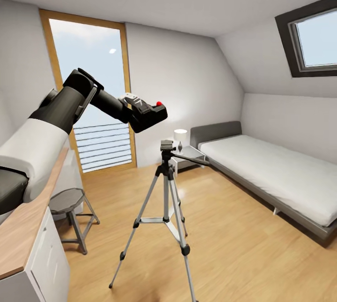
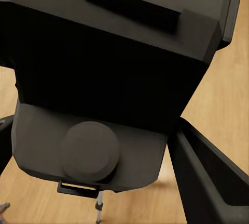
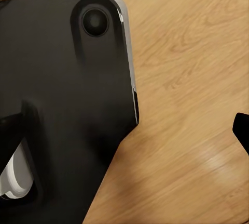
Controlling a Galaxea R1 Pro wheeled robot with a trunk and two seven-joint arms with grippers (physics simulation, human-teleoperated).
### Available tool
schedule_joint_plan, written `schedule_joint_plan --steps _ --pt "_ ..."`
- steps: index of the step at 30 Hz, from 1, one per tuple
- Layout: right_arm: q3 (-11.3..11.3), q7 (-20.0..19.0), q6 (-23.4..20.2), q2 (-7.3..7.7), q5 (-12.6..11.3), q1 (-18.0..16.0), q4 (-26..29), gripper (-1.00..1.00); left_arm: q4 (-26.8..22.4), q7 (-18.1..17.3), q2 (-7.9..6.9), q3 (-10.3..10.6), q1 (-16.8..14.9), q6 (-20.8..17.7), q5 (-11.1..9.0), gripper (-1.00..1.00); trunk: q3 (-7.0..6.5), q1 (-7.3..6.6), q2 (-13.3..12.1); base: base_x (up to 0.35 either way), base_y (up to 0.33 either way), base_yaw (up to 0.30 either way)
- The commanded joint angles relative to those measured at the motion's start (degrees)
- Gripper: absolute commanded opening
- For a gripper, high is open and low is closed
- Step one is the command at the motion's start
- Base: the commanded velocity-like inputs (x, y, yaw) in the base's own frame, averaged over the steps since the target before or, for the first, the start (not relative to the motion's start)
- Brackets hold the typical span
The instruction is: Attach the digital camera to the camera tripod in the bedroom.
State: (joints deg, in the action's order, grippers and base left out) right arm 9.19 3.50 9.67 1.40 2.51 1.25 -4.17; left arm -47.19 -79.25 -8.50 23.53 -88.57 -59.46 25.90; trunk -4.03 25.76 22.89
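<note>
At the far left a wood-topped desk runs along the wall, with a round grey stool on the floor beside it. Above them the left arm reaches forward, and its left gripper is closed around the digital camera, a small black box with a red button on top. In the left wrist view the camera sits between the two dark fingers, its short round lens facing the wrist camera. Behind the arm stands a tall glazed door with a wooden frame. Just below and slightly right of the held camera stands the camera tripod, its black head close under the gripper but apart from the camera, its long handle pointing right and its silver legs spread on the floor. Further right lie a small lamp, a grey bed and a roof window. The right wrist view shows a black panel, probably part of the robot itself, over the floor; whether the right gripper is open cannot be told.
</note>
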Motion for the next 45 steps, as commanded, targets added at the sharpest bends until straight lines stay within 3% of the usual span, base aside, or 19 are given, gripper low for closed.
schedule_joint_plan --steps 1,18,45 --pt "0.4 0.1 0.3 0.01 0.3 0.0 -0.1 1.00 -0.1 -0.6 -0.03 0.1 0.0 -0.5 0.6 -1.00 0.00 0.02 0.0 0.031 0.000 0.000" --pt "0.4 0.1 0.3 0.01 0.3 0.0 -0.1 1.00 -0.1 -0.6 -0.03 0.1 0.0 -0.5 0.6 -1.00 0.00 0.02 0.0 0.249 0.010 0.000" --pt "0.4 0.2 0.4 0.01 0.3 0.0 -0.1 1.00 -0.1 -0.6 -0.03 0.1 0.0 -0.5 0.6 -1.00 0.00 0.02 0.0 0.023 0.052 0.000"
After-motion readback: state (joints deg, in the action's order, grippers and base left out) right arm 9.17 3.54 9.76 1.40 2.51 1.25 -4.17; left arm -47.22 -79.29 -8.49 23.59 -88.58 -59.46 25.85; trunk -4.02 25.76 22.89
